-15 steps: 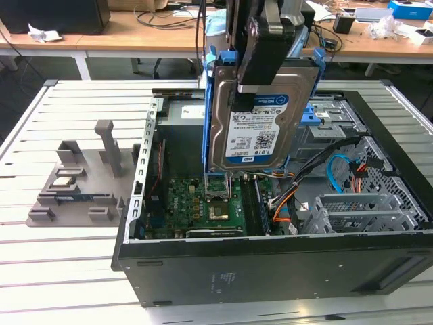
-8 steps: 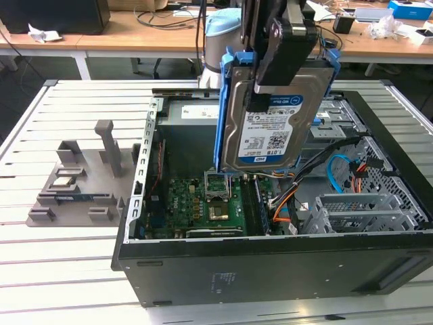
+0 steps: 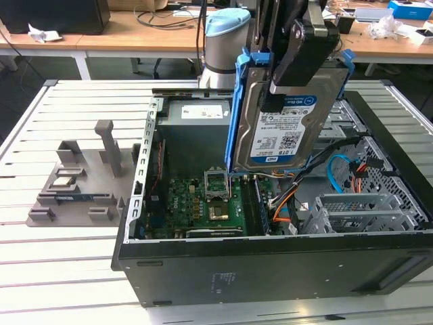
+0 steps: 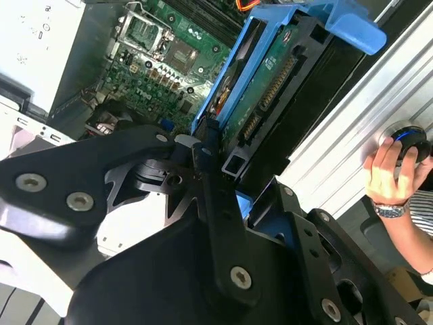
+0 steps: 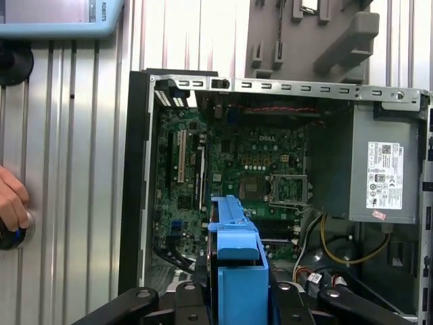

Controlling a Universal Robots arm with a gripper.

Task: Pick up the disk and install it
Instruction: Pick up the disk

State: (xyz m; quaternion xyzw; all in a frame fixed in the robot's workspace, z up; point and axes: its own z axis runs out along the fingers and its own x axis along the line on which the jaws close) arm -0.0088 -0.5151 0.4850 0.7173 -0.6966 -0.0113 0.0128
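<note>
While poised over open computer (image 3: 270,271) on slatted desk (image 3: 67,257), grips disk (image 3: 284,135) between jaws; cut off up top.

Gripper (image 3: 283,82) hangs over the open PC case (image 3: 270,271), clamped on the disk (image 3: 284,132), which fills the room right under it. Below the disk's lower edge: clear air, then motherboard (image 3: 196,206) w/ raised CPU socket (image 3: 218,184). Beside gripper, toward exterior view's right, orange and blue cables (image 3: 335,169) loop up near the disk, metal drive cage (image 3: 362,210) beyond them. On gripper's other side, power supply (image 3: 196,135) (boxy, against the case wall) blocks. Outside the case, well apart from gripper, a person's hand (image 4: 396,159) on the slatted table (image 3: 67,264).
</note>
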